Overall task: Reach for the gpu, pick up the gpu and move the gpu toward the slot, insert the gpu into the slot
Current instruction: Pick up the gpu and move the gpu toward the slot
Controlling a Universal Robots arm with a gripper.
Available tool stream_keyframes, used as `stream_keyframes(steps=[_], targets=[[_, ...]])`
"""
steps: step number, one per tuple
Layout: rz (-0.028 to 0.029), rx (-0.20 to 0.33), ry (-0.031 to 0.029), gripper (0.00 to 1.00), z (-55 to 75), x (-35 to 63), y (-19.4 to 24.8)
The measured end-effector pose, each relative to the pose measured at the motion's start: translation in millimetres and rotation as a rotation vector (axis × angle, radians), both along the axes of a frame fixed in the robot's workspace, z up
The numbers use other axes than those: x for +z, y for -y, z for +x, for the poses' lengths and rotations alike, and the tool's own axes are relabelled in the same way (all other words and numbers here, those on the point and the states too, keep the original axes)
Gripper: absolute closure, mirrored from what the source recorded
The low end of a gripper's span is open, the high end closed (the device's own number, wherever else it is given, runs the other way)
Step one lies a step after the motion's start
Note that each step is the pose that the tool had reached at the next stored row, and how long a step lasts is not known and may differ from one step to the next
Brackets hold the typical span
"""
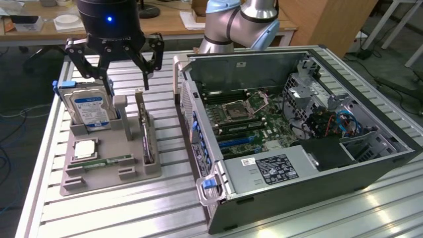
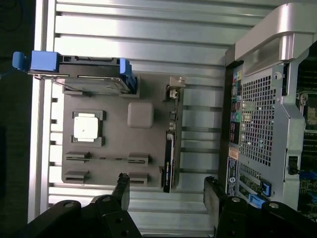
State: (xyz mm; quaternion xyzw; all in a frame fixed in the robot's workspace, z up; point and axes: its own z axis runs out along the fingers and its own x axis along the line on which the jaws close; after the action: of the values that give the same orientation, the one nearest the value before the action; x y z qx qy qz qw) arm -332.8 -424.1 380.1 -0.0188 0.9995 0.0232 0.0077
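The pincer (image 1: pixel 127 84) hangs wide open high over the near part of the grey holder tray (image 1: pixel 106 144), black jointed fingers (image 1: pixel 146 64) spread and gripping nothing. Seen from the wrist, its two dark fingers (image 2: pixel 121 191) straddle one end of the gpu (image 2: pixel 168 153) from above without touching it.

The gpu (image 1: pixel 142 130) stands on its thin edge in a groove along the tray's side nearest the computer case (image 1: pixel 297 188). It is a flat, dark, matte card. Its long axis runs along that tray edge, parallel to the case wall, and its silvery metal bracket end points to the tray's far end, where the hard drive (image 1: pixel 89 109) stands upright with its blue label.

The tray is dull moulded plastic (image 2: pixel 148 148) and sits on the ribbed aluminium table (image 1: pixel 132 208), toward the exterior view's left edge.

The slot (image 1: pixel 233 142) is a long, narrow strip on the green motherboard inside the open case, well apart from the card.
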Motion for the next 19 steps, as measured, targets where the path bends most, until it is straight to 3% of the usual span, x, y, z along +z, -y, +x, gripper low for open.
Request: stream_keyframes(steps=[11,19], targets=[[0.0,0.015,0.0,0.29,0.0,-1.2,3.3],[0.0001,0.031,0.0003,0.29,0.0,-2.2,8.8]])
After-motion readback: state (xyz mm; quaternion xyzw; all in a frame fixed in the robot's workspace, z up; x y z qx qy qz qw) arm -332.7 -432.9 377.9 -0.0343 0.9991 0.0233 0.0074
